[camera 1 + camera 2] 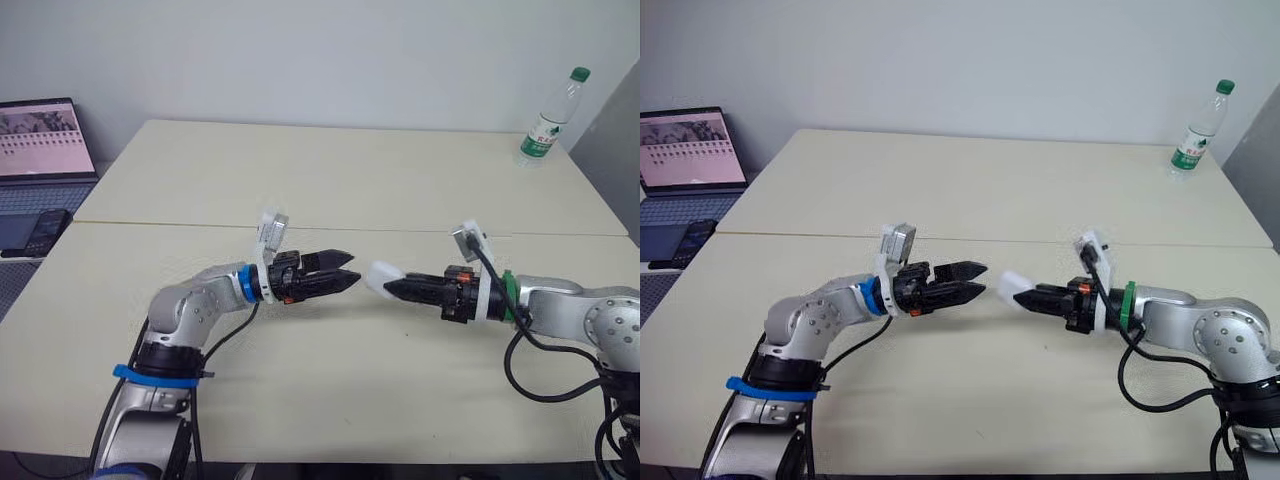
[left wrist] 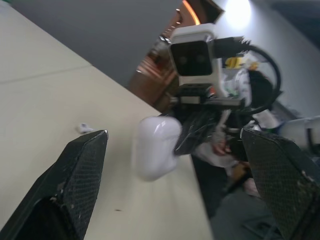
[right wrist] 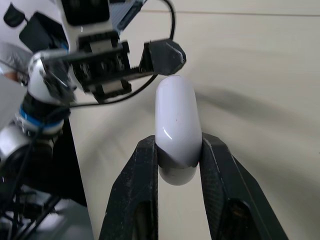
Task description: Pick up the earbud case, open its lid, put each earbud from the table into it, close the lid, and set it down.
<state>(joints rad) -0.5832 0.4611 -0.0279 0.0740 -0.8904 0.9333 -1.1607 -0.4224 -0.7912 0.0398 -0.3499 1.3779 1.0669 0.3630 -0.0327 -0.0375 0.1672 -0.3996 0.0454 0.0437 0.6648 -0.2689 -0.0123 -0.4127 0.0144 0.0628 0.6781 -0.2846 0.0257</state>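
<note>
The white earbud case [image 1: 383, 276] hangs above the middle of the table, and my right gripper [image 1: 392, 288] is shut on one end of it. In the right wrist view the case [image 3: 177, 120] sticks out between the two black fingers [image 3: 145, 170], its lid looking closed. My left gripper [image 1: 350, 268] is open and points at the case's free end from a short gap away, not touching it. The left wrist view shows the case [image 2: 157, 147] between and beyond its spread fingers [image 2: 82, 165]. One small white earbud [image 2: 84, 128] lies on the table beyond.
A clear water bottle [image 1: 548, 118] with a green cap stands at the table's far right corner. An open laptop [image 1: 45, 140] and a dark phone [image 1: 35, 232] sit off the table's left edge. A seam [image 1: 180, 224] runs across the beige tabletop.
</note>
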